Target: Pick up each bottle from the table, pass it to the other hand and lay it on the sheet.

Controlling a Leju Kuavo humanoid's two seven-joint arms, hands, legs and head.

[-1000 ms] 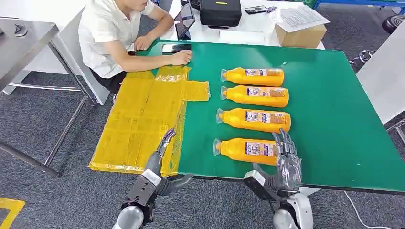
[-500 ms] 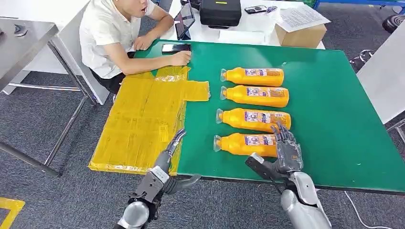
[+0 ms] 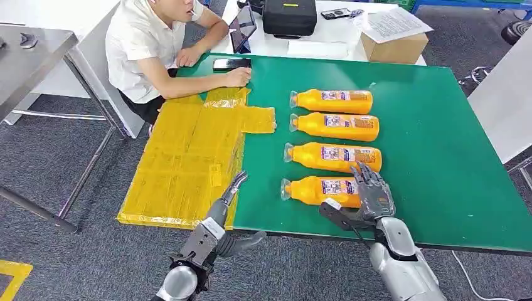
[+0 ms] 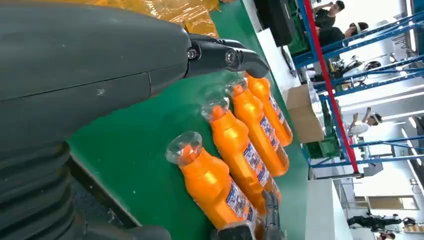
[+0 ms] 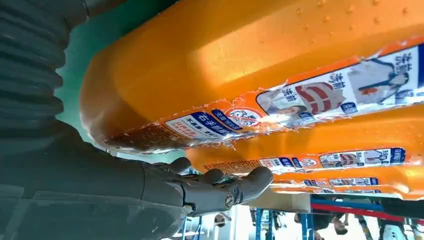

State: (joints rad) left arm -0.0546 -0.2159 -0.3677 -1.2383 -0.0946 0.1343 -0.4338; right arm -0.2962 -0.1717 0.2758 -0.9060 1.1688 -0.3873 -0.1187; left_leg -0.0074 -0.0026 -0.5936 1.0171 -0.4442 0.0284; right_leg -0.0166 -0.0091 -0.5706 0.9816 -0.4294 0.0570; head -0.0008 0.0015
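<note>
Four orange bottles are being shown lying on their sides in a row on the green table [image 3: 439, 157], caps pointing toward the yellow sheet [image 3: 188, 157], and the nearest bottle [image 3: 320, 190] is being straddled at its base end by the right hand [image 3: 367, 200], whose fingers [image 3: 370, 179] are being held spread over it with the thumb [image 3: 335, 213] on the near side, nothing yet being gripped. The left hand [image 3: 216, 216] is being held open and empty over the sheet's near edge, fingers extended. At the table's far corner, a seated person's hand [image 3: 238, 76] is being rested beside a phone [image 3: 231, 63].
</note>
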